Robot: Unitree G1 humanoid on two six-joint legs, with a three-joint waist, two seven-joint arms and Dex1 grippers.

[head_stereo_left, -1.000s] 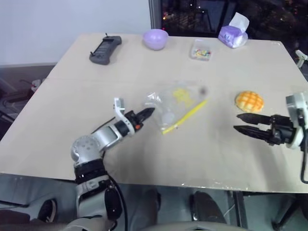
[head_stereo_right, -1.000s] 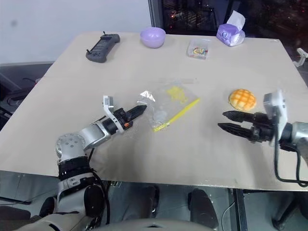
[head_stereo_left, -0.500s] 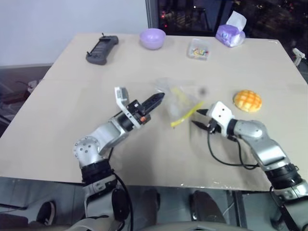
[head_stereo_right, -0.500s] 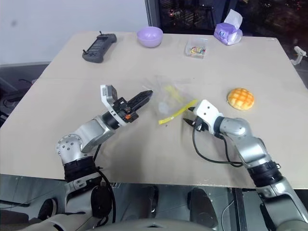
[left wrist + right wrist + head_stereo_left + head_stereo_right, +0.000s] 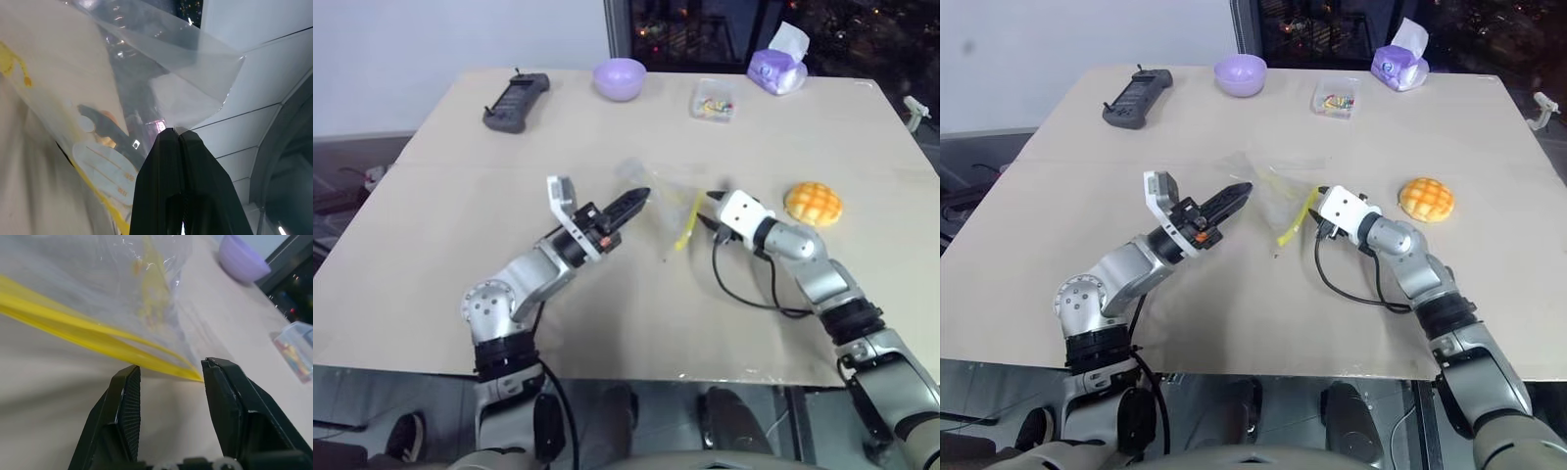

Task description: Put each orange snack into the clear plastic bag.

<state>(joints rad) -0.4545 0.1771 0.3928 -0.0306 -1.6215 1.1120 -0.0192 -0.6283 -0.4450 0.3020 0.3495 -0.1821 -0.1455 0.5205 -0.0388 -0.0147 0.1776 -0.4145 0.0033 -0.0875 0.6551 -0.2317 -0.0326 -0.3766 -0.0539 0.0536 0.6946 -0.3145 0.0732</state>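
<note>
Now my left gripper (image 5: 641, 199) is pinched on the clear plastic bag (image 5: 668, 201); my right gripper (image 5: 168, 382), jaws apart, must straddle the yellow zip strip (image 5: 88, 340) at three o'clock, leaving the orange snack (image 5: 814, 204) untouched.

Left gripper (image 5: 644, 196) pinched tight on clear plastic bag (image 5: 658, 199) corner, raised; right gripper (image 5: 168, 377) parted, straddling bag's yellow zip end.

We see a pale beige table (image 5: 460, 225). Along its far edge lie a black handheld controller (image 5: 515, 100), a lilac bowl (image 5: 620, 77), a small clear box of colourful bits (image 5: 718, 99) and a purple tissue pack (image 5: 776, 69). Nearer, toward the right, an orange snack (image 5: 813, 204) sits on the tabletop, well apart from them.
</note>
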